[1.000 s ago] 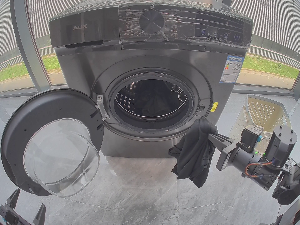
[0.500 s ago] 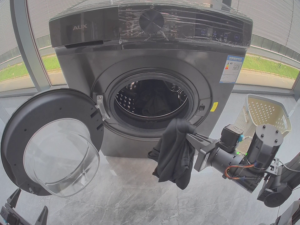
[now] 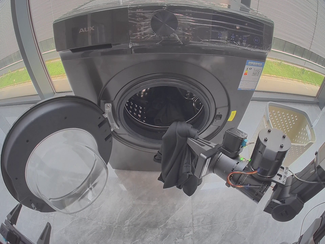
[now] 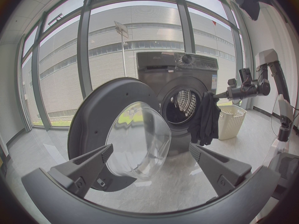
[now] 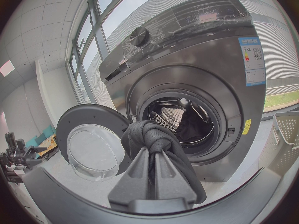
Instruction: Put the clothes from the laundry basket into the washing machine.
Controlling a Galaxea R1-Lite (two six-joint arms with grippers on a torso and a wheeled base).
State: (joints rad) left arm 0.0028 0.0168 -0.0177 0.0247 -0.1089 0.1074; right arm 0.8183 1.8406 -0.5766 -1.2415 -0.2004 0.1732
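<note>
Garment (image 3: 176, 153) pinched in your right claw (image 3: 191, 141) near the mouth of the washing machine (image 3: 189, 65); loading step; next push it inside; left claw (image 4: 150, 147) spread.

The drum mouth (image 3: 164, 107) is left open, with its door (image 3: 50, 143) swung wide to the left (well clear of the opening). The lower rim is partly covered by a dark garment (image 3: 176, 156) clamped in the right pincer (image 3: 189, 141).
</note>
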